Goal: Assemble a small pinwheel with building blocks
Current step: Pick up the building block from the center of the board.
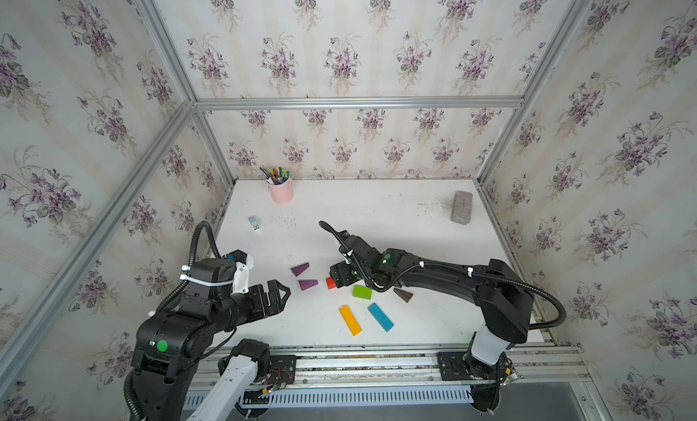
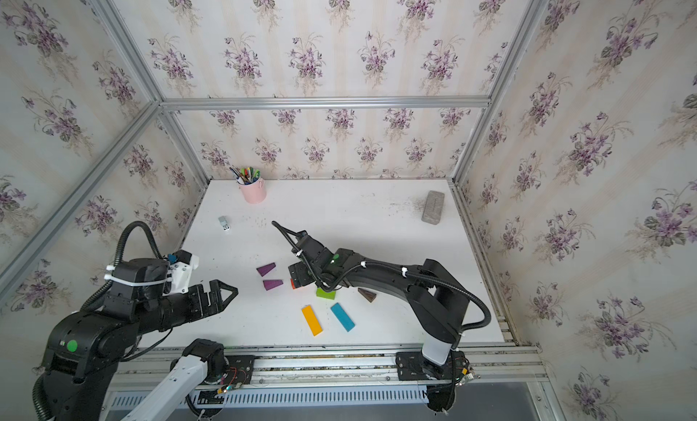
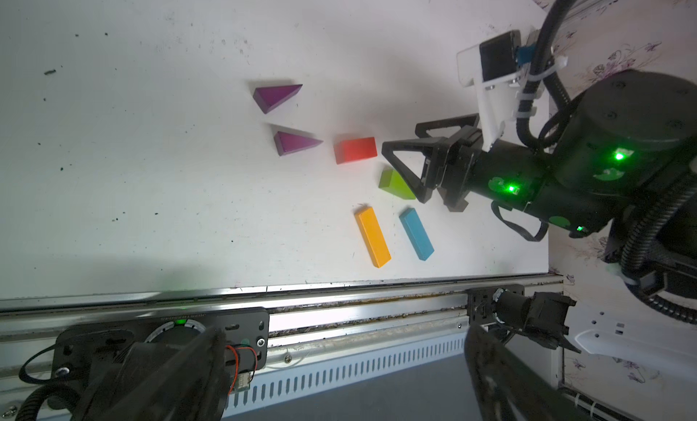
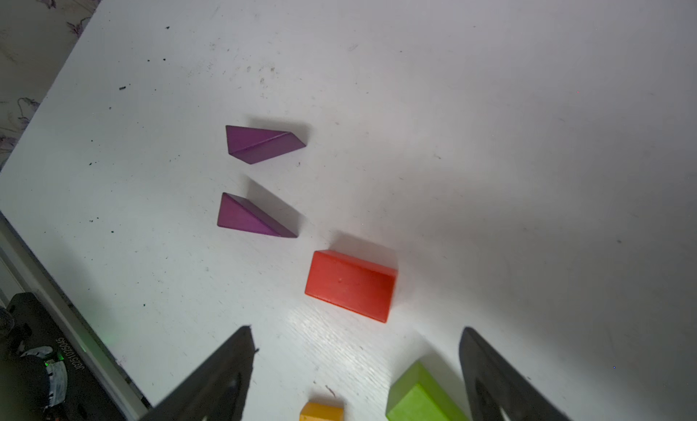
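Toward front edge of worktop (image 1: pixel 377 230): short red painted brick (image 4: pixel 350 285), likely light, stiff, slick; pinch long sides. Gaping, empty: right tool (image 4: pixel 357 329), left tool (image 1: pixel 281 292).

Two wedges (image 1: pixel 308 284) left of bricks (image 1: pixel 362 292); bars (image 1: pixel 350 320) nearer front edge

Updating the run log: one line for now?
left gripper: open | right gripper: open by red brick, green brick | pinwheel: not built

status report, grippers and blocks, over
Left gripper open, empty. Right gripper open, low by red brick and green brick. Blocks loose, no pinwheel yet. Nothing blocking.
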